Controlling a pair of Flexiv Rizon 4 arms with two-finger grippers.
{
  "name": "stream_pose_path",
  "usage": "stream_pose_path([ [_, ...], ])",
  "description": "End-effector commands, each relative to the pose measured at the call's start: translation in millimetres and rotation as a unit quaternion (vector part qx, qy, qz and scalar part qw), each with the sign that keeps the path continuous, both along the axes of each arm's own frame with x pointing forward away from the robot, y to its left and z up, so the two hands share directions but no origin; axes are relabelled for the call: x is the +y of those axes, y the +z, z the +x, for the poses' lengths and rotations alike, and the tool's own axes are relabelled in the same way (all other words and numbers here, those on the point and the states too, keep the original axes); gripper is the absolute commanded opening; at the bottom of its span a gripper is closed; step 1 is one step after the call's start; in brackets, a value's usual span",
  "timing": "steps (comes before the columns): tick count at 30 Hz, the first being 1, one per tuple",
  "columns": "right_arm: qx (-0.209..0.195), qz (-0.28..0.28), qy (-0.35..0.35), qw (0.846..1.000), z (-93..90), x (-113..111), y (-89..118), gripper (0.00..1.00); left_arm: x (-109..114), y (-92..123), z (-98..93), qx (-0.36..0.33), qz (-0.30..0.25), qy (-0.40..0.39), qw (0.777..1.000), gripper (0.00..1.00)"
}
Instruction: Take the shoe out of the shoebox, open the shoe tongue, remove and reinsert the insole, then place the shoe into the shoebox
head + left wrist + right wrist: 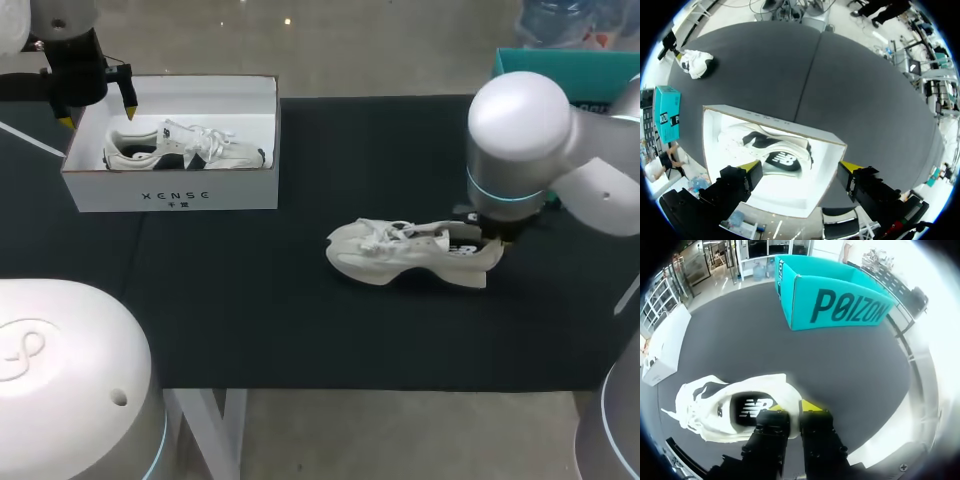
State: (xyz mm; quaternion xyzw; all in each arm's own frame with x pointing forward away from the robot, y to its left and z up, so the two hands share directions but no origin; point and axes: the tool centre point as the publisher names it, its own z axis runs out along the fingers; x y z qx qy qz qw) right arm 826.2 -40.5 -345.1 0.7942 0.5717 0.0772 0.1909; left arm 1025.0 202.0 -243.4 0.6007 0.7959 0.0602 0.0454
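A black cloth (300, 330) covers the table (215, 415) from edge to edge, and a seam (809, 75) runs across it close by the shoebox. The white shoebox (170, 185) stands open at the far left of the cloth, its long side facing the near edge. A boxed shoe (185, 148), white with black panels, lies flat inside it with its laces loose. The left gripper (97, 110) hangs over the left end of the shoebox with its fingers spread wide and nothing between them. In the left wrist view one yellow tip is above the inside of the box beside the boxed shoe, and the other is past the box's wall. The loose shoe (410, 252) lies well apart from the shoebox, on bare cloth right of the middle, its toe toward the left and its heel toward the right arm. It is pale, its laces are untied, and it looks tipped partly on its side. The right gripper (799, 407) is at its heel with the fingers drawn narrow, pinching the heel rim between them. The right wrist view looks into the shoe's opening, where a dark insole (752, 407) shows. A teal box (560, 70) stands on the far right corner of the cloth, behind the right arm and clear of the loose shoe.
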Motion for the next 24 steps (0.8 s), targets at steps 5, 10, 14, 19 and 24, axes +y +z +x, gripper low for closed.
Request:
stream_pose_path([
  [5, 0.014, -0.004, 0.000, 1.000, 13.6, 0.2, -12.9, 0.00, 0.4, 0.2, -1.1, -0.001, 0.001, 0.000, 1.000, 1.00],
  [10, 0.022, -0.003, 0.008, 1.000, 14.6, 1.4, -16.1, 0.47, 0.4, 0.2, -1.1, -0.001, 0.001, 0.000, 1.000, 1.00],
  [14, 0.019, 0.007, 0.002, 1.000, 11.2, 0.4, -11.8, 1.00, 0.4, 0.2, -1.1, -0.001, 0.001, 0.000, 1.000, 1.00],
  [19, -0.006, 0.016, 0.002, 1.000, 8.1, -1.9, 13.1, 1.00, 0.4, 0.2, -1.1, -0.001, 0.001, 0.000, 1.000, 1.00],
  [24, -0.008, 0.056, 0.007, 0.998, 7.8, -9.0, 40.9, 1.00, 0.4, 0.2, -1.1, -0.001, 0.001, 0.000, 1.000, 1.00],
])
